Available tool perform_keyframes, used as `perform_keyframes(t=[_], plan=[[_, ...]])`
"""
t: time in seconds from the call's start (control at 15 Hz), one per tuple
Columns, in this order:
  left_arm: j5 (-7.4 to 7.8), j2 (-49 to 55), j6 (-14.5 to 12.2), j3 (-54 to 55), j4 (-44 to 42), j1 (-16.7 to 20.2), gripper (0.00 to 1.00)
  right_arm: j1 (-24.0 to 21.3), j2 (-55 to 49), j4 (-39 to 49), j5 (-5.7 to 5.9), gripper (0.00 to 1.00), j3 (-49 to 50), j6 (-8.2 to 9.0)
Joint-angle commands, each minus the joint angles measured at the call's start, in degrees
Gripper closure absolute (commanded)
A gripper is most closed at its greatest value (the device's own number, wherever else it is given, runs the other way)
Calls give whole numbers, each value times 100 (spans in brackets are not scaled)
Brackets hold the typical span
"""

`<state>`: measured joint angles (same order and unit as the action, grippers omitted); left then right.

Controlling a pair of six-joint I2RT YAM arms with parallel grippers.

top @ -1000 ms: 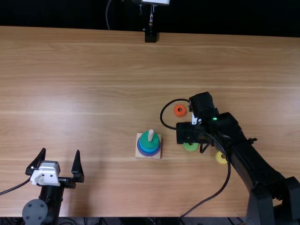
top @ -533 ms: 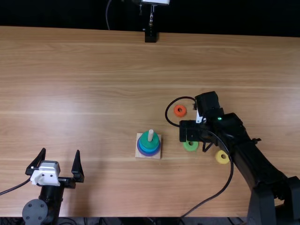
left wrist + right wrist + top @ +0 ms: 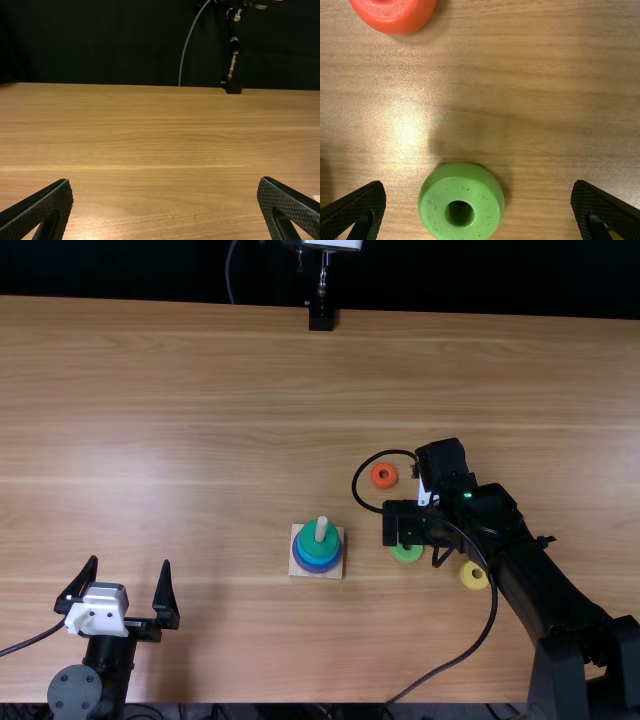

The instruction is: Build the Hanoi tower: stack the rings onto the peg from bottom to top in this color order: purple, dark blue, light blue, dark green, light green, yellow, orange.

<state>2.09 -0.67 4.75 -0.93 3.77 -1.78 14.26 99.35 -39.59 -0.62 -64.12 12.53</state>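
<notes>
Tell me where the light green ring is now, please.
In the top view, the light green ring lies right of the peg's base, left of the yellow ring and in front of the orange ring, partly covered by the right arm.

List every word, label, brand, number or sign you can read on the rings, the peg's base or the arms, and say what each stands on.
There are none that can be read.
On the light green ring: dark specks, no letters.
On the orange ring: no lettering visible.
On the white part of the right arm: any marking is too small to read.
</notes>
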Motion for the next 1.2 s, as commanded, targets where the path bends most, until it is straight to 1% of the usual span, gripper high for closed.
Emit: perform_keyframes(t=[0.0, 0.4, 0.6, 0.8, 1.13], plan=[[44, 67, -32, 93, 98, 38, 0, 68, -30, -2, -22, 0, 31, 33], [44, 67, -22, 93, 98, 38, 0, 86, -30, -65, -33, 0, 75, 33], [44, 67, -22, 93, 98, 38, 0, 323, -30, -65, -1, 0, 224, 33], [44, 67, -32, 93, 98, 46, 0, 481, -30, -34, -1, 0, 295, 44], [44, 67, -22, 93, 98, 38, 0, 613, 84, -55, -1, 0, 356, 54]])
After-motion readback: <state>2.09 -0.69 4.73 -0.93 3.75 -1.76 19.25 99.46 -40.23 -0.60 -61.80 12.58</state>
